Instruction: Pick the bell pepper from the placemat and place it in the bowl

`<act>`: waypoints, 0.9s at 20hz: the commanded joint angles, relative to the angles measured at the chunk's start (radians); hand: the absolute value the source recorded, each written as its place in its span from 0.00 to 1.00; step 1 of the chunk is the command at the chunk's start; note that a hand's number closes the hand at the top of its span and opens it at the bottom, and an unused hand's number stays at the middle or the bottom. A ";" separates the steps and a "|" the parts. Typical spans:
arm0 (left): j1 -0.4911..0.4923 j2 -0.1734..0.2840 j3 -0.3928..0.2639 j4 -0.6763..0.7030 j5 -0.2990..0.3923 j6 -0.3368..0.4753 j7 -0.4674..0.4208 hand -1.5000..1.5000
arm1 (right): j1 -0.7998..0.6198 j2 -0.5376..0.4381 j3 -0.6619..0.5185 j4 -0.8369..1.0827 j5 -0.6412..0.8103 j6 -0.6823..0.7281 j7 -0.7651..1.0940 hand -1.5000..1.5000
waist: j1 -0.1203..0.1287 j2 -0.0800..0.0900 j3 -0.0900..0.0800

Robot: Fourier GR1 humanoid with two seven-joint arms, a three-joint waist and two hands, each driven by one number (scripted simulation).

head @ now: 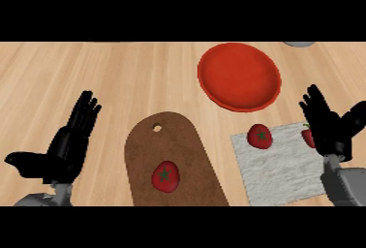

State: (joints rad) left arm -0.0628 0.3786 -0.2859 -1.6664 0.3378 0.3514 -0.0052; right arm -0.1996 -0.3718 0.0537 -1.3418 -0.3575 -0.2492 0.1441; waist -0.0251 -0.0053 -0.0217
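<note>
Grey forearms enter the head view from its lower edge, one at each side. At lower left, the left hand (68,145) rests above bare counter with fingers straight and spread, thumb out to the side, holding nothing. At right, the right hand (330,127) stands over the right edge of the placemat (279,169), fingers straight and raised, thumb apart; nothing is held.

On the placemat, a pale textured rectangle lying slightly skewed on the wooden counter (85,68), rests one red tomato (260,136) near the upper left corner. Its green stem faces up toward the camera, and its long axis runs roughly up-down in the view. A second red item (309,137) shows at the mat's right edge, partly hidden behind the right hand; it is probably the bell pepper, but too little shows to confirm.

Left of the mat lies a brown cutting board (172,145) with a hanging hole near its far end. A further red tomato (165,176) with a green stem sits on its near half.

Beyond the mat stands the red bowl (238,77), with nothing inside. No writing or labels are legible on any item.
</note>
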 commanded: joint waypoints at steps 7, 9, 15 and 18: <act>-0.054 0.021 0.108 -0.005 0.083 -0.075 -0.022 0.50 | 0.034 -0.379 -0.093 0.061 0.115 0.267 -0.089 0.00 | 0.020 0.030 -0.002; -0.083 0.063 0.181 0.011 0.179 -0.180 -0.009 0.50 | 0.002 -0.227 -0.207 0.295 -0.018 0.238 -0.175 0.00 | 0.047 0.019 0.024; -0.090 0.023 0.175 0.061 0.165 -0.201 -0.028 0.50 | -0.150 -0.293 -0.296 0.643 0.021 0.379 -0.495 0.00 | 0.055 0.016 0.025; -0.083 0.026 0.192 0.081 0.172 -0.223 -0.035 0.50 | -0.188 -0.399 -0.222 0.632 0.116 0.412 -0.440 0.00 | 0.048 0.013 0.023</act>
State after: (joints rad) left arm -0.1371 0.4072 -0.1082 -1.5938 0.5010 0.1429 -0.0463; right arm -0.3435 -0.6710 -0.1923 -0.7887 -0.3183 0.1073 -0.2645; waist 0.0237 0.0097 0.0018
